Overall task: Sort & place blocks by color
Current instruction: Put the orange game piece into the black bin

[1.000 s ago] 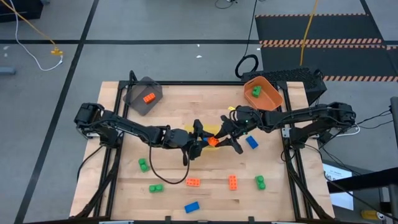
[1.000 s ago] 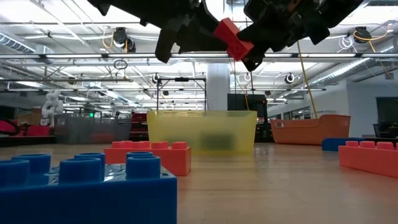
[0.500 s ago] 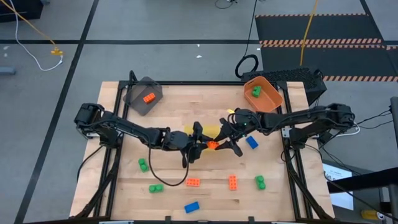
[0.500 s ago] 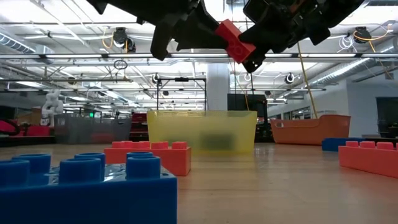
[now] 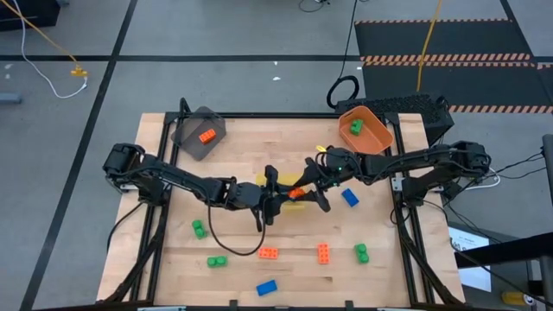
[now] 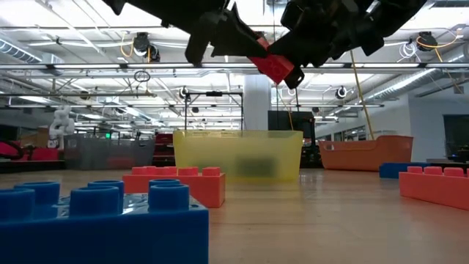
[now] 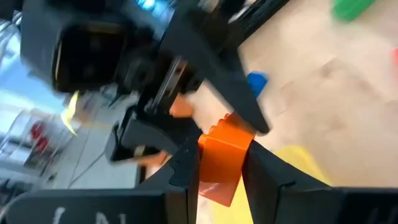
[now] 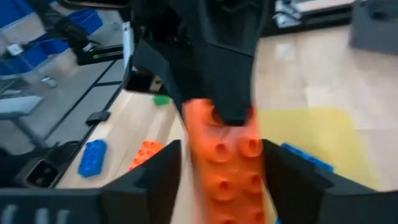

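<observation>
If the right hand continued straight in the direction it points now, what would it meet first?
Most likely the orange block between its fingers, and right behind it the left hand, which grips that block from the opposite side. Depth is unclear.

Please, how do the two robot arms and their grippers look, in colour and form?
Both arms are black, slim and jointed, mounted at the table's side edges. A black cable loops under the left gripper. The right gripper is likewise black; the jaws are flat, dark plastic blades.
</observation>
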Tool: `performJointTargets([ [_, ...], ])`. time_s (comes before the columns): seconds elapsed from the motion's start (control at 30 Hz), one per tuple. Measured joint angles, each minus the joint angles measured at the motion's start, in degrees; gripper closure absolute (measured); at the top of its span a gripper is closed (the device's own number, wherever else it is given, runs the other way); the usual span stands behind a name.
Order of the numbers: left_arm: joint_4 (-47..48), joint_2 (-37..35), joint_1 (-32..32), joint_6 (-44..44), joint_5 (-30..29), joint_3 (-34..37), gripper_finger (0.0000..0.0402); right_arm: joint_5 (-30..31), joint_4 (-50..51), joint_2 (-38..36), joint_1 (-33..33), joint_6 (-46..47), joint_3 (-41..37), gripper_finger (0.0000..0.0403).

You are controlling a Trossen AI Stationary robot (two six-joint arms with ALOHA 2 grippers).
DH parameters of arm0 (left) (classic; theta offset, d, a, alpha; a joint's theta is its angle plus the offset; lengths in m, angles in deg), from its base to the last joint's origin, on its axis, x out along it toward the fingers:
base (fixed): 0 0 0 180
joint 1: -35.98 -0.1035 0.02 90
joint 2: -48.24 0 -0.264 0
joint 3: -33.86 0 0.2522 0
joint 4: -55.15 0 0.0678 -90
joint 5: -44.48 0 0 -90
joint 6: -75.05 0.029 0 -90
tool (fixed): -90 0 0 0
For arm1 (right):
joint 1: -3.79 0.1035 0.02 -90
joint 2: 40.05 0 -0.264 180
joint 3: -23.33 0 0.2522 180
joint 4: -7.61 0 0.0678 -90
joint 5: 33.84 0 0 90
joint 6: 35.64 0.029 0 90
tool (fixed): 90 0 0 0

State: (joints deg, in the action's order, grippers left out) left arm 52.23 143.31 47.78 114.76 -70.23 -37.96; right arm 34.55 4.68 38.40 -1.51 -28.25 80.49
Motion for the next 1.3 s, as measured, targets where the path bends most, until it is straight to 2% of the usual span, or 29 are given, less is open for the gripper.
performJointTargets([
  [0.2,0.7,-0.57,-0.08,1.12,-7.75,-0.02,0.0312,2.03,-1.21,-0.03,-0.11,-1.19,-0.01,0.0151],
  [0.6,15.42,-6.75,-3.63,-6.08,-17.09,0.04,0.031,3.01,-0.4,-0.36,-1.29,-0.83,0.02,0.0145],
  [0.73,18.1,-9.44,-5.75,-8.46,-26.54,-0.08,0.0311,1.24,2.05,-1.37,-1.1,-1.68,-0.22,0.0145],
  [1.13,34.03,-16.57,-14.61,-19.72,-25.81,-0.01,0.0315,3.24,3.59,-3.69,-2.14,-2.5,-0.15,0.0145],
  [1.3,42.54,-17.64,-21.02,-30.72,-25.62,0.0,0.0315,3.59,3.69,-3.69,-2.28,-3.21,-0.15,0.0145],
])
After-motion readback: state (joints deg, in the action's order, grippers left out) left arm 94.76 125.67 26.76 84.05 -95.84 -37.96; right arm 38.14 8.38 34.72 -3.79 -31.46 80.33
